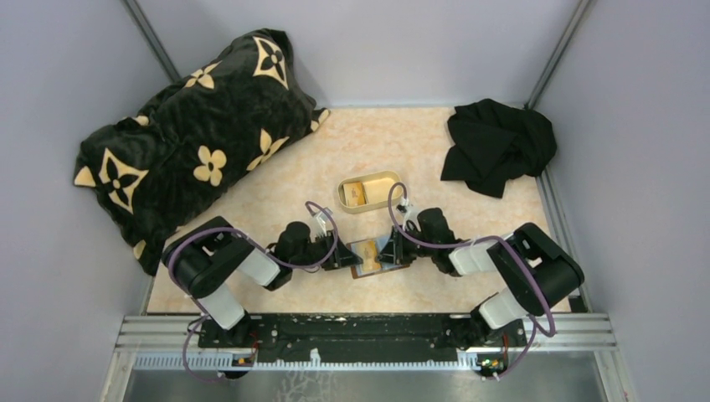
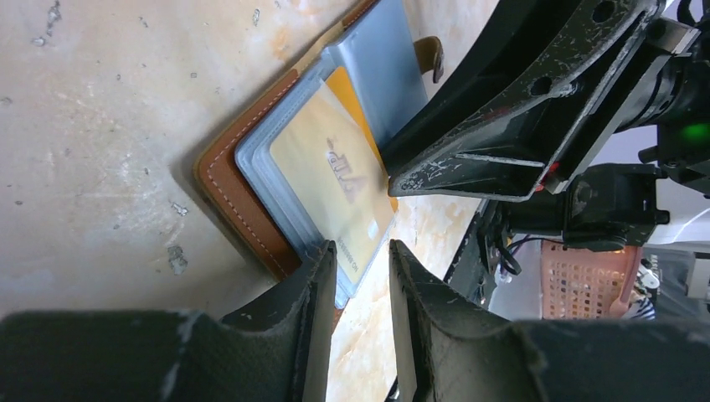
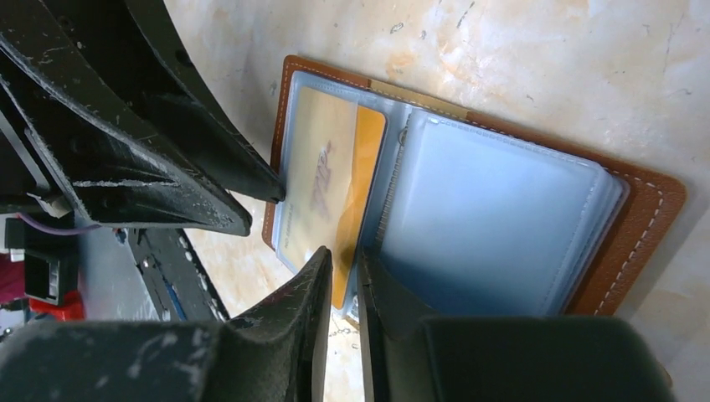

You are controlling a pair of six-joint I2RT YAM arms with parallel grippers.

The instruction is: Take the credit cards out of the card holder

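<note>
Card holder (image 3: 494, 209) lying open near centre; left gripper (image 2: 362, 249) slightly parted around cream card (image 2: 326, 184); right gripper (image 3: 343, 255) nearly closed at orange card (image 3: 362, 180) (grip unclear); slide card out flat, pin holder.

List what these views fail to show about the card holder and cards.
- Print on the pale card: blurred in both wrist views.
- The orange card: mostly covered by the pale card.
- The card holder, top view: tiny, ends under left tool and right tool.
- Whether either tool pinches a card: unclear.
</note>
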